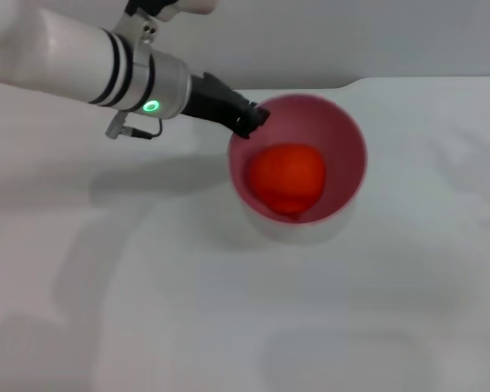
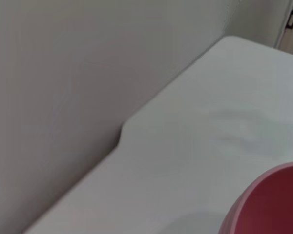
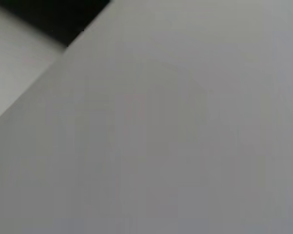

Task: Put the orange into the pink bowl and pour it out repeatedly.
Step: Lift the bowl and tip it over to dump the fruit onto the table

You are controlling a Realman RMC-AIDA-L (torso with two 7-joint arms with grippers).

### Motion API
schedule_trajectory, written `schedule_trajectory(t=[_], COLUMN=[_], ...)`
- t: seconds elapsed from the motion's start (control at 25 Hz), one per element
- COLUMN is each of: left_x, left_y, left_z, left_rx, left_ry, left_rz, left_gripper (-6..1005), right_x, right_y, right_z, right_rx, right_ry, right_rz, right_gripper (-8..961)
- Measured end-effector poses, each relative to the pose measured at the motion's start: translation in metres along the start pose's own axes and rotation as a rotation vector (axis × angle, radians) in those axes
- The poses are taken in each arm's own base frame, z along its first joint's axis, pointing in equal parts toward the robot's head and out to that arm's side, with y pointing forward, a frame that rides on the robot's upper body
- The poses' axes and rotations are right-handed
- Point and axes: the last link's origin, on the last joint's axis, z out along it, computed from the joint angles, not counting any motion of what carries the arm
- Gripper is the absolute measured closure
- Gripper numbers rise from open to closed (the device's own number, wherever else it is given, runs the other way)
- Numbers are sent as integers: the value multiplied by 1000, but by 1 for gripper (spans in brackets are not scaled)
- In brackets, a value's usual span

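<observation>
Orange toy fruit inside a pink bowl on a white table.
The left gripper (image 1: pixel 249 122) pinches the pink bowl (image 1: pixel 343 135) at its far-left rim; the orange (image 1: pixel 286 177) sits inside. White table (image 1: pixel 147 310); grey wall (image 2: pixel 63 73) behind.

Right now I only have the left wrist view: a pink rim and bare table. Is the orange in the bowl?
Observer: Yes, the orange sits inside the pink bowl, per the head view.
Operator: Where is my left gripper?
Observer: The left gripper is at the bowl's rim on the robot's left side, at the far edge.
Operator: And the right arm?
Observer: It is absent from the head view; its wrist camera shows only a plain surface.
</observation>
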Motion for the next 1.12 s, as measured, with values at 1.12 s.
schedule_trajectory(t=[1.12], left_x=[1], left_y=[110], left_z=[6], left_rx=[549], left_ry=[515], left_rz=[768], left_gripper=[955], right_x=[-21], right_y=[-16], right_z=[-39], right_rx=[197], right_ry=[-194], right_rz=[-36], right_gripper=[385])
